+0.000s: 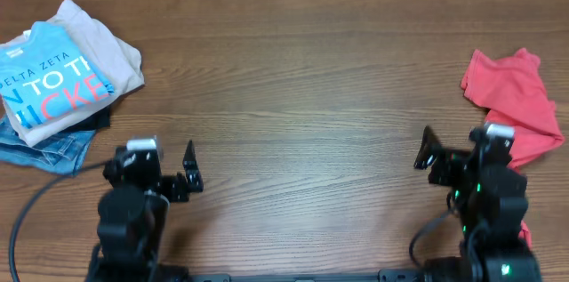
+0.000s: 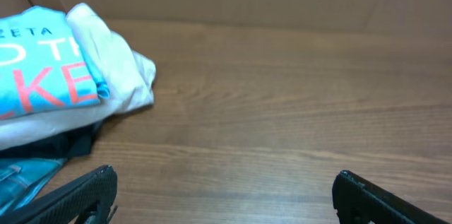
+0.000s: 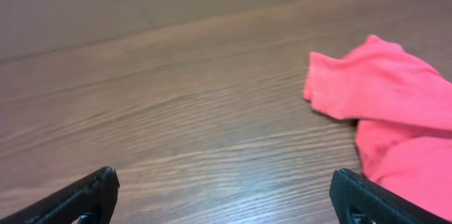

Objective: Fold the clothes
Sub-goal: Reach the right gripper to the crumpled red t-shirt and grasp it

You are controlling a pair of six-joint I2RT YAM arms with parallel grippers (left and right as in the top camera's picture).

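The clothes (image 1: 508,104), a coral-red T-shirt, lie crumpled at the right side of the table; no print shows on them. The right wrist view has the clothes (image 3: 395,111) at its right edge, bunched in folds. My right gripper (image 1: 425,152) hangs open just left of the cloth, nothing between its jaws. In its own view the right gripper (image 3: 222,192) is over bare wood, and its right fingertip (image 3: 353,192) is close to the red cloth's edge. My left gripper (image 1: 190,172) is open and empty at the front left, over bare wood (image 2: 222,196).
A pile sits at the far left: a bright blue T-shirt (image 1: 52,86) with white and pink letters on a beige garment (image 1: 107,46), over blue jeans (image 1: 40,150). The left wrist view shows the pile (image 2: 63,83) at upper left. A black cable (image 1: 27,211) trails by the left arm.
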